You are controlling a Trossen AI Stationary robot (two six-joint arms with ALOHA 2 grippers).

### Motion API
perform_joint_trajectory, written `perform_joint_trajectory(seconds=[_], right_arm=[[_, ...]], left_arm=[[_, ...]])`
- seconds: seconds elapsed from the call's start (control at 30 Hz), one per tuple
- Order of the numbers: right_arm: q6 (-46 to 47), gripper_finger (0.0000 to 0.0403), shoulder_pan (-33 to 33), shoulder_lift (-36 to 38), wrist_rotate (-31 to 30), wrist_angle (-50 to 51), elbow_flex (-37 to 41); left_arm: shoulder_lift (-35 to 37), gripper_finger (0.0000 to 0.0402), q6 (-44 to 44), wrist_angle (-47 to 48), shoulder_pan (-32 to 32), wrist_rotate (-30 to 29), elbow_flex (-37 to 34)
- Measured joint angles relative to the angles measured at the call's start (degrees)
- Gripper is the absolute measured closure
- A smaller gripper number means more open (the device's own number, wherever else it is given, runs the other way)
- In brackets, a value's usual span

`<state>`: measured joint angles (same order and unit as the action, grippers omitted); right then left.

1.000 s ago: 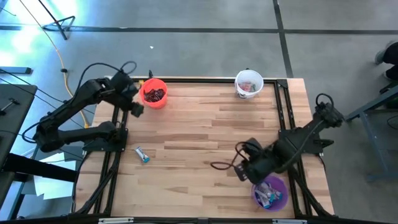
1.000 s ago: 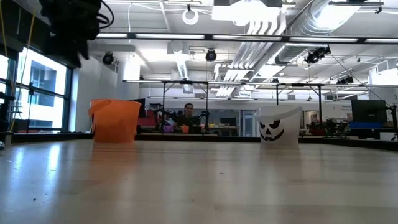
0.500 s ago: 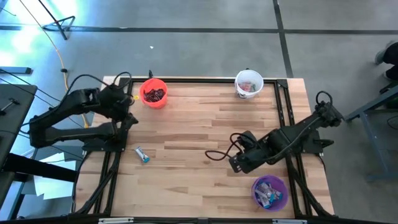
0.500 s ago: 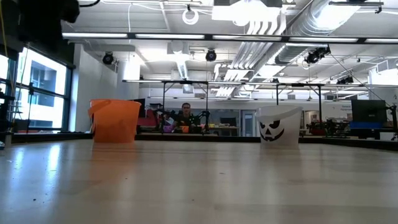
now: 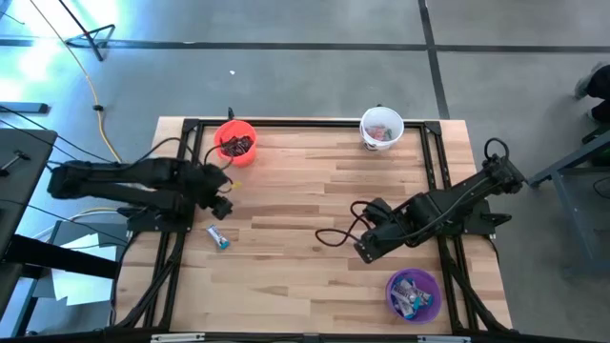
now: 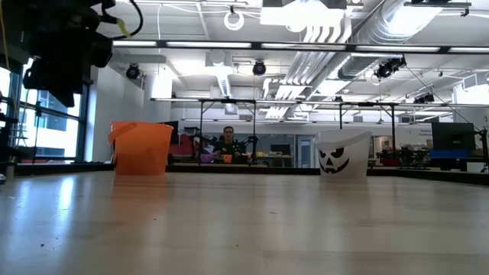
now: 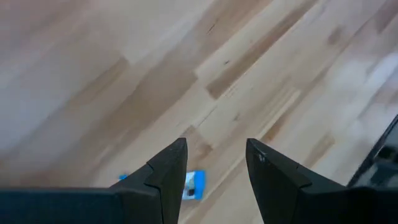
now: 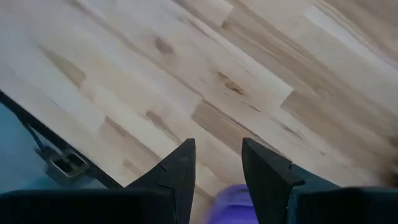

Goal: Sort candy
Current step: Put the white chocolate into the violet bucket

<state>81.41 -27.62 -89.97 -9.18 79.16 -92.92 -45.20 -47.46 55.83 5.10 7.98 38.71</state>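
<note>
One piece of candy (image 5: 218, 236) lies alone on the worktop (image 5: 315, 191), blue and white, near the left edge. Everything else already sits in a cup. The orange cup (image 5: 235, 142) at the far left corner holds dark pieces, the white cup (image 5: 382, 128) at the far right holds pale and pinkish ones, and the purple cup (image 5: 414, 293) at the near right holds blue-and-white ones. So the colours look sorted, and this last wrapper seems to belong with the purple lot.

The left tool (image 5: 221, 195) hangs over the boards just beyond that piece, fingers spread with nothing between them. Its wrist camera shows the candy (image 7: 194, 185) peeking out beside one finger, which reads as lining up for a pick.

The right tool (image 5: 364, 250) hovers over bare wood near the purple cup (image 8: 233, 202), also parted and empty. It seems to be waiting out of the way. A person sits far behind the worktop, not involved.
</note>
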Motion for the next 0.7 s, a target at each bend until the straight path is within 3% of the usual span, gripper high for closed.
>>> perform_joint_trajectory(seconds=[0.1, 0.2, 0.37, 0.47, 0.7], right_arm=[[-3.4, 0.028, 0.0, 0.0, 1.2, 2.0, 0.0], [-8.1, 0.028, 0.0, 0.0, 2.6, 4.3, 0.0], [-16.0, 0.028, 0.0, 0.0, 3.4, 9.4, 0.0], [-18.5, 0.028, 0.6, 0.0, 3.2, 10.9, 0.0], [-27.7, 0.028, 2.6, 0.5, 0.8, 10.8, 0.0]], left_arm=[[-0.5, 0.0249, -9.9, -4.5, -4.9, -2.9, -1.5], [-1.6, 0.0249, -20.3, -8.0, -9.7, -9.6, -2.5], [-4.7, 0.0249, -37.4, -5.3, -16.6, -21.3, -2.5], [-7.6, 0.0249, -45.9, -3.1, -20.3, -22.0, -2.5], [-15.8, 0.0249, -60.9, -3.5, -30.5, -17.4, -2.3]])
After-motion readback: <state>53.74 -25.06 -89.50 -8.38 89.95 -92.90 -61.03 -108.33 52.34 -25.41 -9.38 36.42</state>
